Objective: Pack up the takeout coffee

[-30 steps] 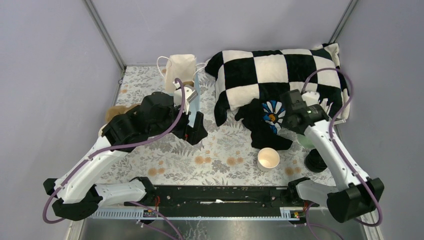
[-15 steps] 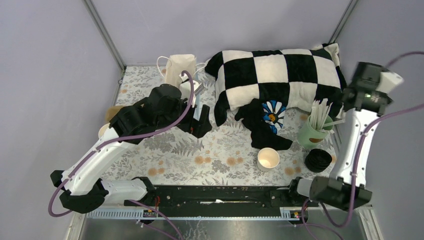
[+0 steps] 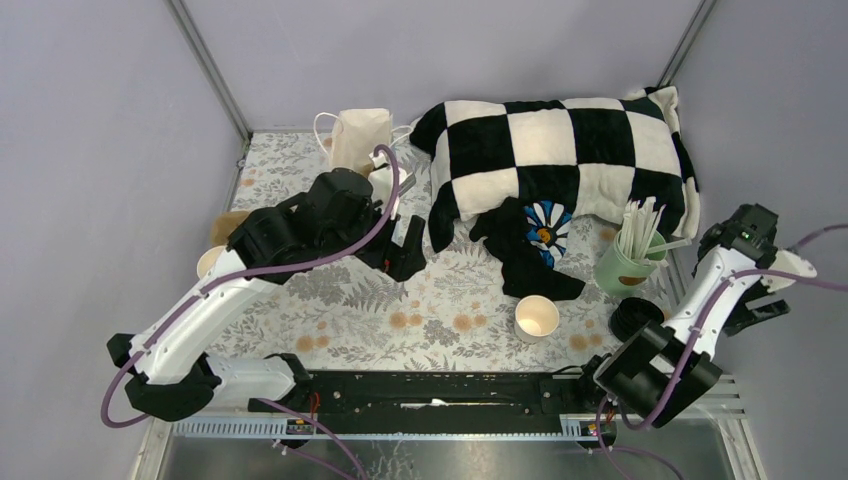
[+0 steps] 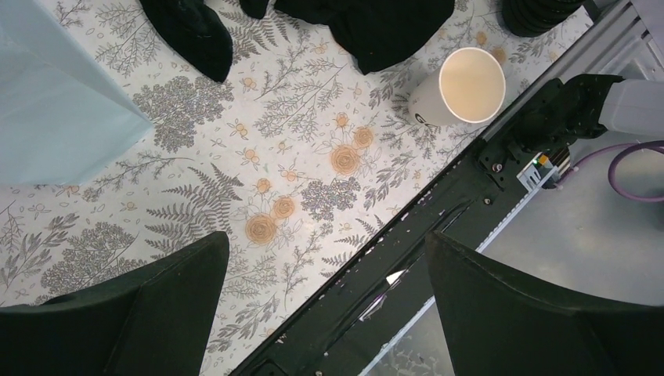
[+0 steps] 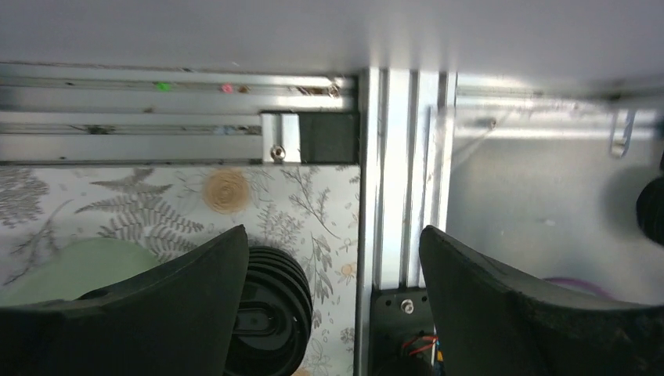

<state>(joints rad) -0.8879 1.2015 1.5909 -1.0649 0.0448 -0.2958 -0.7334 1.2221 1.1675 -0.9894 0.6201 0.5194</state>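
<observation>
Takeout coffee (image 3: pixel 537 318), lidless tapered cream paper cup on floral cloth (image 3: pixel 450 295); left hand (image 4: pixel 325 243), right hand (image 5: pixel 333 235) apart.

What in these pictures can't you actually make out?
Top view: the blanket covers whatever lies beneath it.
Left wrist view: the blue bag is cut off by the left edge; the mark on the cup is too small to read.
Right wrist view: the lids sit partly behind a finger and are cut by the bottom edge.
</observation>
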